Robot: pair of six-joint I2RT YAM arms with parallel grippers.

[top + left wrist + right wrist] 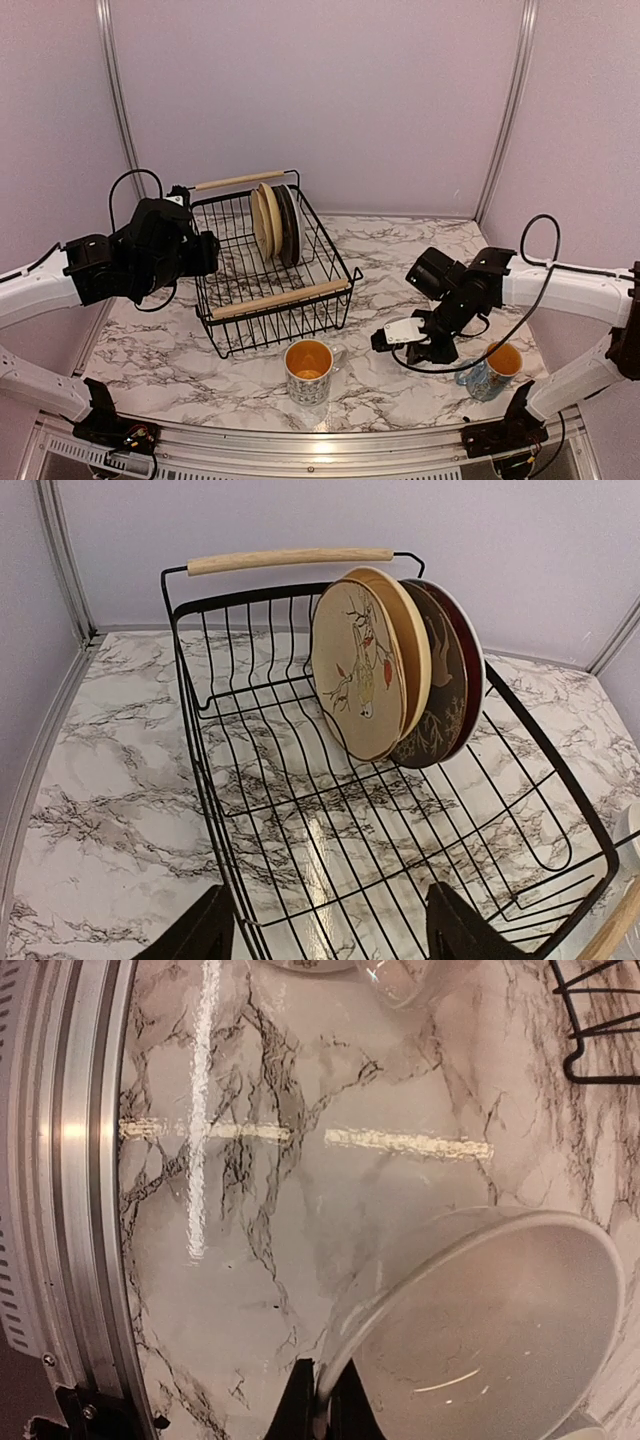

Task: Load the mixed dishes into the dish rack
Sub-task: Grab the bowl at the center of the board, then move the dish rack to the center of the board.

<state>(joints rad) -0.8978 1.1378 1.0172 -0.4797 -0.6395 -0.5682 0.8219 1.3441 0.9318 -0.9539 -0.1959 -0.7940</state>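
Right gripper (pixel 322 1408) is pinched tight on the rim of a small white bowl (pixel 500 1330), low over the marble table (pixel 250 1210). It sits between the centre mug (pixel 308 372) and the mug by the right arm (pixel 491 369). Can't tell if the bowl touches the marble. Left gripper (pixel 330 935) is spread wide, holding nothing, at the dish rack (pixel 280 298) near-left edge. Upright in the rack, leaning together: tan bird plate (pixel 360 670), dark grey plate (pixel 440 705), red plate (pixel 472 670).
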